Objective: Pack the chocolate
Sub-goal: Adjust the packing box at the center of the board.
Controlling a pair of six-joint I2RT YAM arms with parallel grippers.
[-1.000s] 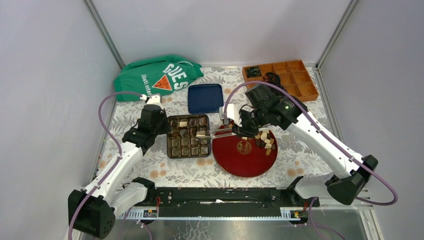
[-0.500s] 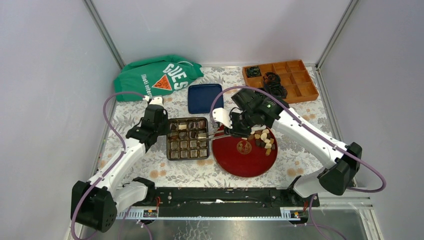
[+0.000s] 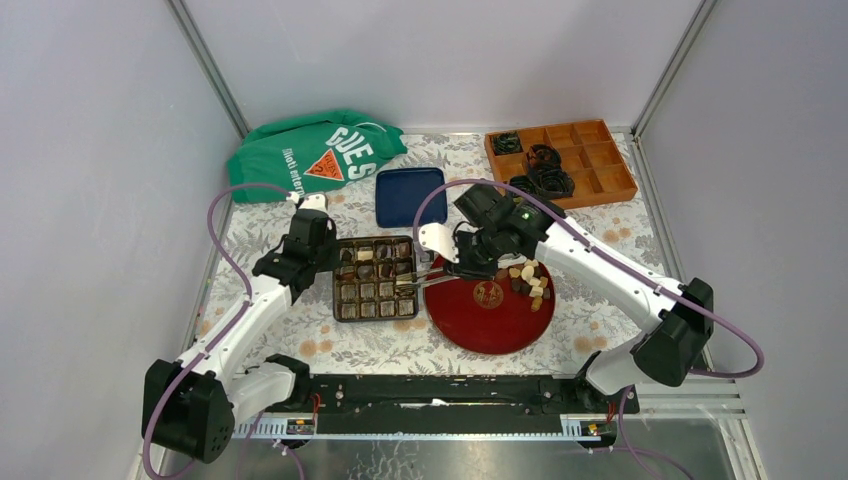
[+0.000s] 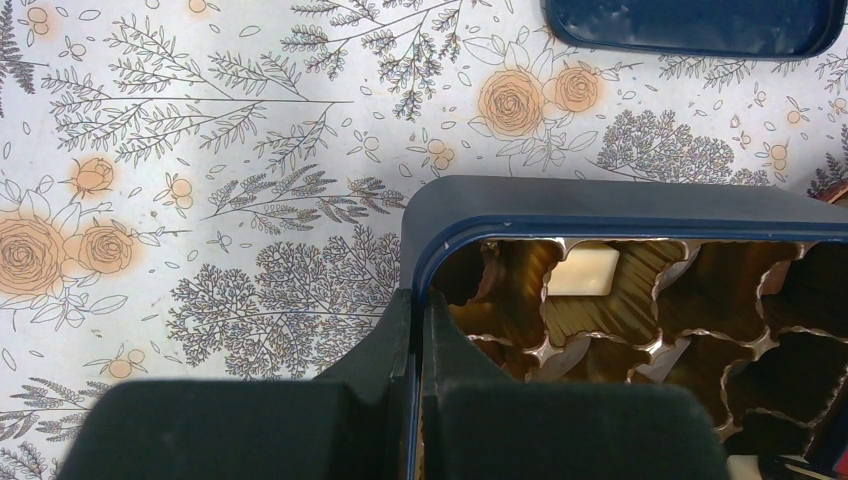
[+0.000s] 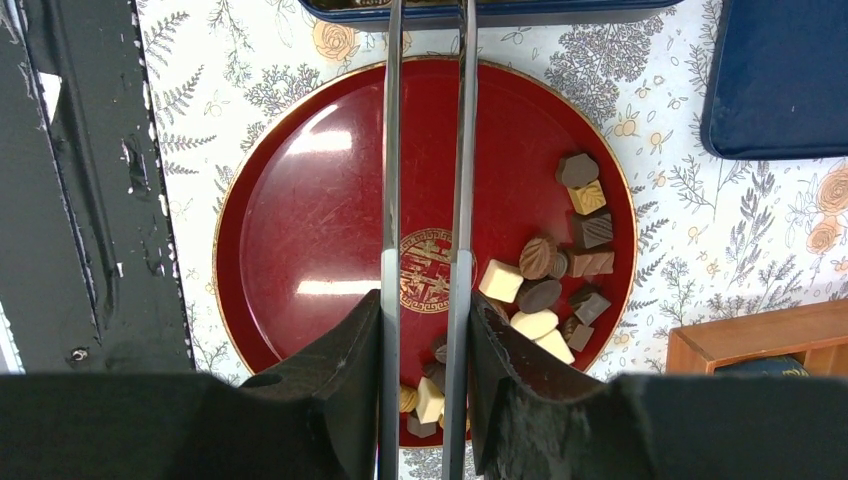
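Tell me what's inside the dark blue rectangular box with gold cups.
Brown and cream-white chocolate pieces sit in gold cups of the dark blue rectangular box; some look empty. The slim metal tongs cover part of its right edge.

Loose chocolate: I see small dark brown, mid brown and cream-white bite-sized pieces [image 5: 540, 296] clustered on one side of the round red plate [image 5: 310, 230], several touching.
Packed chocolate: single pieces [image 3: 367, 271] in the dark compartmented box [image 3: 375, 316]; one cream square [image 4: 585, 272] lies flat in a gold cup [image 4: 640, 262].
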